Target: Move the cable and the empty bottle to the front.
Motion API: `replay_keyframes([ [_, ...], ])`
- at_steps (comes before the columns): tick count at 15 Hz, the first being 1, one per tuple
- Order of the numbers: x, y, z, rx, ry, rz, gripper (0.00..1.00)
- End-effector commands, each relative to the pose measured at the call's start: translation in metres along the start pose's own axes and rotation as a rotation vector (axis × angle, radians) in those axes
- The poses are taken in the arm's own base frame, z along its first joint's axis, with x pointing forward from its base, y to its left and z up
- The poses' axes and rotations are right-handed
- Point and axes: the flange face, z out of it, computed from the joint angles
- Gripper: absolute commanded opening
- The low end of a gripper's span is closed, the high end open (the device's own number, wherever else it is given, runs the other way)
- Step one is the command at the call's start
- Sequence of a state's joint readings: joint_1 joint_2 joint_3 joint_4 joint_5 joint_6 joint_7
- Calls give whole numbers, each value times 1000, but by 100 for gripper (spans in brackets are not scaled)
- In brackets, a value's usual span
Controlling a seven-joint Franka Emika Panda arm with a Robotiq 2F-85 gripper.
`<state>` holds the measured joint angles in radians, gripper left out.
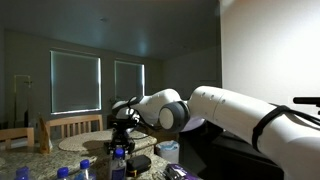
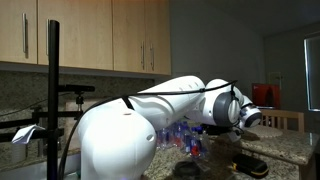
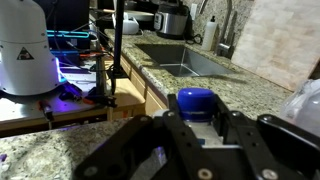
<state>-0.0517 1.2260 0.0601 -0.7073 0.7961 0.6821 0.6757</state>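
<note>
- The gripper (image 3: 196, 116) has its fingers either side of a blue-capped bottle (image 3: 195, 100); they pinch it.
- The bottle stands on a granite tabletop (image 3: 255, 100), near a sink (image 3: 185, 62).
- Its label is partly hidden.

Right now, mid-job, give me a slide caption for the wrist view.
Wrist view: pincer straddling a blue-capped bottle, with granite counter and sink beyond.

Speckled granite countertop (image 3: 250, 100) with inset sink (image 3: 185, 62); in an exterior view it carries a cluster of clear blue-capped bottles (image 2: 185, 137), and in wrist view one blue bottle cap (image 3: 195, 103) shows near the counter edge.
</note>
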Motion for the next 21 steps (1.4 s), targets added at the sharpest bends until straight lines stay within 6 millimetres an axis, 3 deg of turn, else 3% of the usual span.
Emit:
replay_keyframes([
  [1, 2, -2, 1, 10, -29, -29, 13],
  [6, 6, -4, 3, 9, -37, -31, 13],
  [7, 6, -5, 4, 9, -38, -32, 17],
  [8, 6, -5, 3, 11, -37, -34, 27],
  [15, 8, -7, 5, 7, -42, -37, 25],
  [21, 12, -6, 7, 4, -54, -28, 32],
])
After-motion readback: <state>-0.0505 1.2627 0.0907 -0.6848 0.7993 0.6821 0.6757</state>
